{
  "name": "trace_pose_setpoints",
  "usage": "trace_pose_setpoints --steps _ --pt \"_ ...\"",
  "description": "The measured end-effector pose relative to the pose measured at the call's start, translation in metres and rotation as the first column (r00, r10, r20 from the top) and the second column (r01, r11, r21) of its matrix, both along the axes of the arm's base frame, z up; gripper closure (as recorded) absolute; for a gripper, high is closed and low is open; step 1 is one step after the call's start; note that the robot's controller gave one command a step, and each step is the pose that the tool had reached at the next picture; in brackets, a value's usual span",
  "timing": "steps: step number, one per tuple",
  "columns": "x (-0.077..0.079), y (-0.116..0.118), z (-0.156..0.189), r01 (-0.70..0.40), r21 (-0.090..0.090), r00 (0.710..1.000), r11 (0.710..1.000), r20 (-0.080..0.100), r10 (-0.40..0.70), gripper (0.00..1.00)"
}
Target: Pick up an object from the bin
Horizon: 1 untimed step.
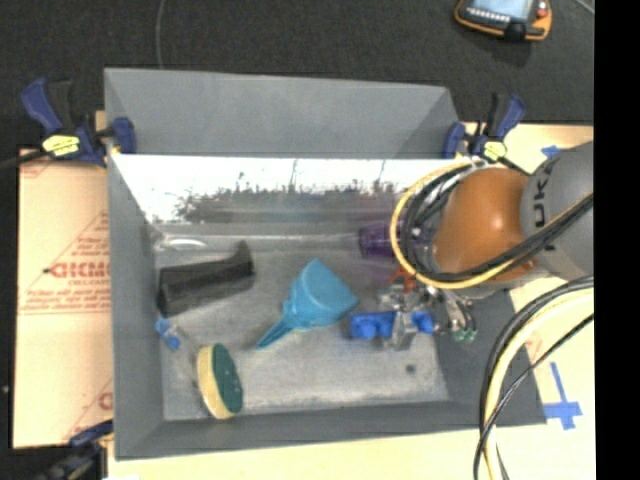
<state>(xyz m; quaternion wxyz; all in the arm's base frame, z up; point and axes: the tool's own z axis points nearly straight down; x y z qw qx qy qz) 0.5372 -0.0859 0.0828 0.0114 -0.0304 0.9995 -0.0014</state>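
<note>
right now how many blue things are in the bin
3: a light blue funnel in the middle, a darker blue piece to its right by the gripper, and a small blue bit at far left. The arm may hide more.

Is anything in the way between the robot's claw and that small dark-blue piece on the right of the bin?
Nothing visible is. The gripper is down right beside the small dark-blue plastic piece. The light-blue plastic funnel lies close on the piece's left, not between them.
</note>
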Motion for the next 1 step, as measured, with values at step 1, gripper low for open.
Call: trace_pose_setpoints --steps 1 --pt "0.0008 -0.0004 0.0120 0.000 -0.001 1.000 1.000 0.003 0.000 1.00"
